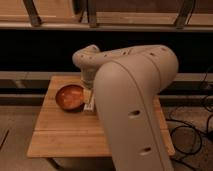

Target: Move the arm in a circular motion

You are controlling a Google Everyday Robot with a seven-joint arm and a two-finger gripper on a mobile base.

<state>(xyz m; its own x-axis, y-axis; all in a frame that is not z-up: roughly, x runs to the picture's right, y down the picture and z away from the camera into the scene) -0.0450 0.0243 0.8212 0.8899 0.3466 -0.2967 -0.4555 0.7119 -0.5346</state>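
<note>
The big cream-white arm (131, 95) fills the right half of the camera view. It rises from the bottom, bends at a rounded elbow (89, 56) and points down over the wooden table (65, 131). Its small pale-yellow gripper (87, 96) hangs above the table, right beside the right rim of an orange-brown bowl (69, 97).
The small wooden table has its front edge near the bottom of the view and its left edge at the far left. A white object (90, 106) lies under the gripper. A dark wall with a metal rail (40, 26) runs behind. Black cables (192, 135) lie on the floor at right.
</note>
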